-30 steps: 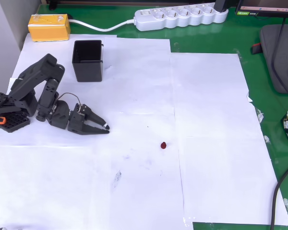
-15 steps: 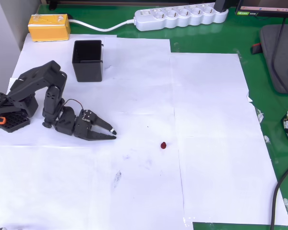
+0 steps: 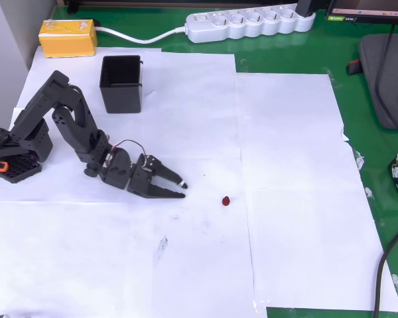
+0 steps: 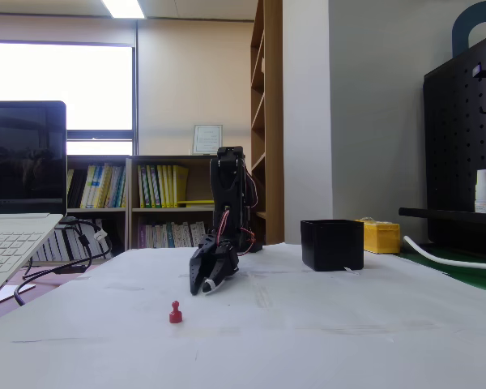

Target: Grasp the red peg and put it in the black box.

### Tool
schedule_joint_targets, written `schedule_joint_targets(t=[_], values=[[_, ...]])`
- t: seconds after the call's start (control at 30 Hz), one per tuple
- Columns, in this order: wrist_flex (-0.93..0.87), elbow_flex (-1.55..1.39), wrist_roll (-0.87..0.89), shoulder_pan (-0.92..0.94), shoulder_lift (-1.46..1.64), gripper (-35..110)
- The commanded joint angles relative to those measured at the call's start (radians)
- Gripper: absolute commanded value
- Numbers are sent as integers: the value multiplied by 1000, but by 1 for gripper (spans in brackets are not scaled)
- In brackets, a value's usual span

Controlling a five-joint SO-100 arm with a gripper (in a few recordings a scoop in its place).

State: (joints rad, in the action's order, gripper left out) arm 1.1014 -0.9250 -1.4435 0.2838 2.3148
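- Gripper (image 3: 182,187) sits a little left of centre in the overhead view, low over the white paper (image 3: 186,132), tips pointing right towards the peg. We see a narrow gap between the two fingertips there, so we log it as slightly parted and empty.
- In the fixed view the gripper (image 4: 206,285) hangs nose-down at mid-frame, tips just above the sheet; from this angle we cannot tell the jaw opening.
- Red peg (image 3: 226,200) lies on the paper just below centre of the overhead view, near the gripper tips but clear of them, slightly lower in frame. In the fixed view the red peg (image 4: 175,312) stands upright, lower left of the gripper.
- Black box (image 3: 121,83) is in the upper left of the overhead view, well apart from the peg; in the fixed view the black box (image 4: 332,245) stands right of centre, open side up.
- Yellow box (image 3: 68,37) and power strip (image 3: 251,24) lie along the top edge, away from the work.
- Step in hand, as we judge it: the approach to the peg; grasp not yet made.
- To do it well, we would widen the jaws before arriving, line the fingers so the peg falls between them, and come down gently; the peg is tiny and probably tips or rolls if nudged.
- We would close only once both fingers bracket the peg.
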Motion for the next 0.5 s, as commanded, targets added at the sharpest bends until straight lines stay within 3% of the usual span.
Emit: schedule_joint_targets(t=[0.0,0.07,0.47], values=[[-9,-61,-9,6,12,19],[-35,-104,-5,6,26,25],[-75,-357,-21,11,160,27]])
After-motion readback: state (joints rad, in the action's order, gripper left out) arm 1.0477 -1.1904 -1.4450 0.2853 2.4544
